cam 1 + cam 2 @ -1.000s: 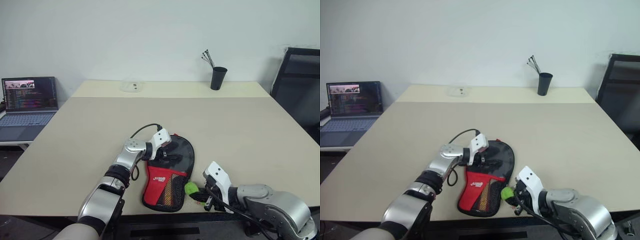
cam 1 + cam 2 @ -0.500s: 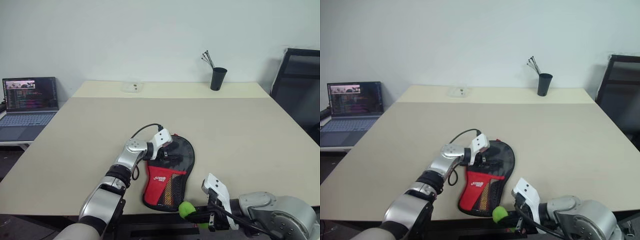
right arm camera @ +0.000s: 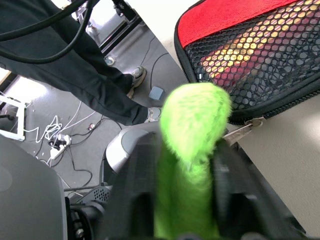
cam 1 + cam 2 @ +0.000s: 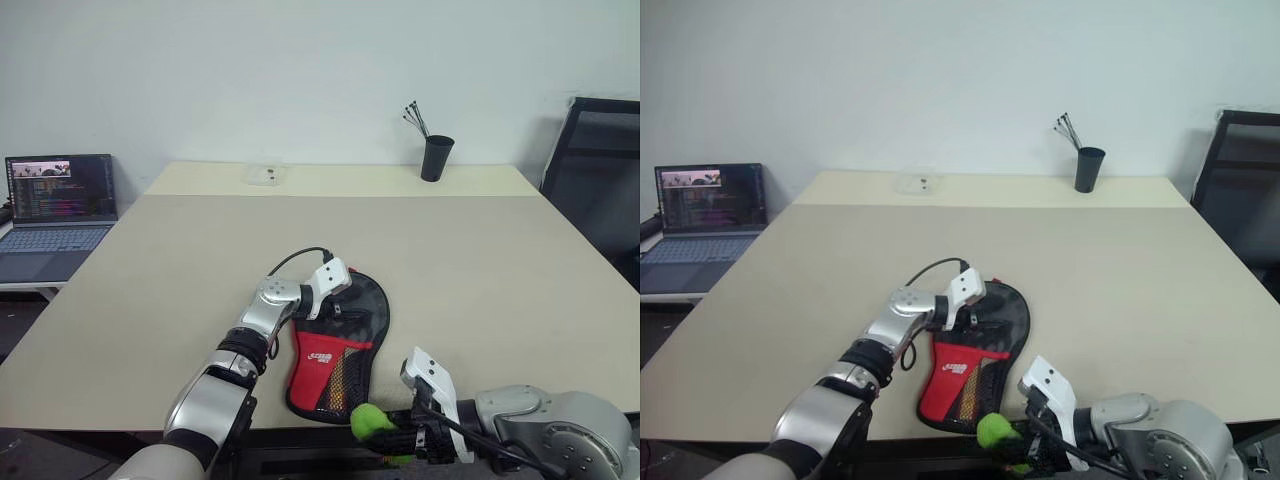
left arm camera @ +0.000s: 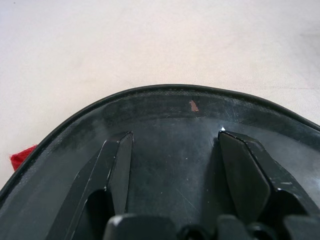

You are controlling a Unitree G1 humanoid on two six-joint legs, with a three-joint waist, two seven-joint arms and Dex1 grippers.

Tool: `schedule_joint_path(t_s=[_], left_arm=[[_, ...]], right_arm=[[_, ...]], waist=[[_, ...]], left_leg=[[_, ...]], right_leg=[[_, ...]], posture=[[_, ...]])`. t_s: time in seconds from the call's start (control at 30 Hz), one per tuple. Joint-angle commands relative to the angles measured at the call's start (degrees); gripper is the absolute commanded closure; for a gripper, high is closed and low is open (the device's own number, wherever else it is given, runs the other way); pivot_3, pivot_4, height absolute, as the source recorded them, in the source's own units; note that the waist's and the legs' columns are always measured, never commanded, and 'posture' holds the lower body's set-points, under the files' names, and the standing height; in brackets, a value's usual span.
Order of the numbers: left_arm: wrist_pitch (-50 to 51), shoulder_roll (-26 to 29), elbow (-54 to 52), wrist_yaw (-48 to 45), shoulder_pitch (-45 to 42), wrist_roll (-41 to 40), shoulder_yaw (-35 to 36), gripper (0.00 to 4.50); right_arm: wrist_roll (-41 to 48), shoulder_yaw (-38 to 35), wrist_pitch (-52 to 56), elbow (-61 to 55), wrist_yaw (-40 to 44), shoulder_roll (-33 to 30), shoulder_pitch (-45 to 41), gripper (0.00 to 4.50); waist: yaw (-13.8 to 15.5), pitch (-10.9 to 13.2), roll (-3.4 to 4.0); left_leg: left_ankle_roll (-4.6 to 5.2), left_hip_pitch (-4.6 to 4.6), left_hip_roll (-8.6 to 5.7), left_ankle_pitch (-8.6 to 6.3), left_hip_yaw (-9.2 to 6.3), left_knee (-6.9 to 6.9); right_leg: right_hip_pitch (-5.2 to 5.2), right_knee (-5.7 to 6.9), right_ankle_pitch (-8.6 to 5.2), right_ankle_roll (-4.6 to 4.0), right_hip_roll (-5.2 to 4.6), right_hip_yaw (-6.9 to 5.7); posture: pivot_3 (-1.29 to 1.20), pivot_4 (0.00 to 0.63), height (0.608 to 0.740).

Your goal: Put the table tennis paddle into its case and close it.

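Open laptop far left, black cup with sticks, black chair — beige table

Case: soft, paddle-shaped pouch, lying flat at the near edge of the table. Rounded black top points away from the edge; lower part is red with a black mesh pocket and a small white logo. The narrow red end reaches the table edge, slightly overhanging it. Black zipper edging runs round the outline, a metal zipper pull at the bottom corner. Lime-green fuzzy tag is between the right gripper's fingers, just off the narrow end, past the table edge. Paddle cannot be made out; whether it is inside cannot be told.
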Motion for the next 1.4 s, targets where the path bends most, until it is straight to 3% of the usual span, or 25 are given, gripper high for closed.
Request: schedule_joint_path(t_s=[0.03, 0.17, 0.43, 0.57, 0.73, 1.0, 1.23, 1.4], left_arm=[[0.3, -0.7, 2.3, 0.3, 1.2, 2.4, -2.3, 1.52], [0.2, -1.0, 2.2, 0.7, 1.4, 2.2, -2.4, 1.52], [1.6, -0.2, -2.1, -0.7, 3.1, -0.8, -0.2, 1.52], [6.1, 5.9, -16.3, -6.6, 8.7, -6.9, 3.4, 1.52], [16.1, 14.1, -30.6, -6.7, 15.5, -13.6, 9.8, 1.52], [29.5, 25.7, -54.3, -4.3, 33.1, -24.2, 22.2, 1.52], [35.0, 24.8, -70.3, 5.7, 43.3, -27.2, 25.9, 1.52], [35.8, 24.5, -72.1, 8.7, 43.9, -27.6, 25.1, 1.52]], right_arm=[[3.2, -3.1, 0.9, -2.6, -0.9, -0.6, -0.9, 1.91], [5.0, -5.0, 1.4, -3.6, -1.1, -2.4, -1.2, 0.61], [4.1, -9.0, -2.0, 2.4, -2.9, -1.9, -6.5, 0.61], [-1.6, -10.3, -7.8, 11.3, -4.8, -0.6, -11.2, 0.61], [-7.8, -7.9, -14.1, 17.7, -3.3, -1.1, -13.4, 0.61], [-16.8, -2.9, -28.2, 23.7, 7.2, -4.3, -15.1, 0.61], [-24.0, -2.5, -40.0, 35.3, 15.0, -5.8, -18.5, 0.61], [-24.6, -5.0, -40.9, 39.2, 16.5, -6.2, -20.7, 0.61]], waist=[[0.0, 0.0, 0.00], [0.0, 0.0, 0.00], [-0.3, 0.0, 0.00], [-1.1, 0.1, 0.04], [-1.6, 0.1, 0.10], [-2.0, 0.2, 0.16], [-1.4, 0.2, 0.15], [-0.7, 0.2, 0.16]], left_leg=[[0.00, 0.00, 0.00, 0.00, 0.00, 0.00], [0.00, 0.01, 0.00, 0.00, -0.01, 0.00], [0.00, 0.00, 0.01, 0.00, -0.01, -0.02], [0.00, -0.01, 0.10, 0.00, 0.04, -0.11], [0.00, -0.28, 0.24, 0.00, 0.01, -0.26], [-0.01, -0.30, 0.22, -0.01, 0.15, -0.27], [-0.02, -0.28, 0.22, -0.01, 0.20, -0.24], [-0.02, -0.27, 0.16, -0.01, 0.25, -0.23]], right_leg=[[0.00, 0.00, 0.00, 0.00, 0.00, 0.00], [0.00, 0.00, 0.00, 0.00, 0.00, -0.01], [0.01, -0.06, 0.00, 0.00, -0.01, -0.02], [-0.02, -0.15, 0.01, 0.00, 0.02, 0.02], [-0.35, -0.18, 0.00, -0.04, 0.28, 0.06], [-0.44, -0.24, 0.00, -0.02, 0.05, 0.28], [-0.41, -0.29, 0.07, 0.06, -0.21, 0.32], [-0.42, -0.27, 0.08, 0.02, -0.17, 0.32]], posture=[[0.00, 0.150, 0.740], [0.00, 0.150, 0.740], [0.00, 0.150, 0.740], [0.00, 0.150, 0.740], [0.00, 0.150, 0.740], [0.00, 0.150, 0.740], [0.00, 0.150, 0.740], [0.00, 0.150, 0.740]])
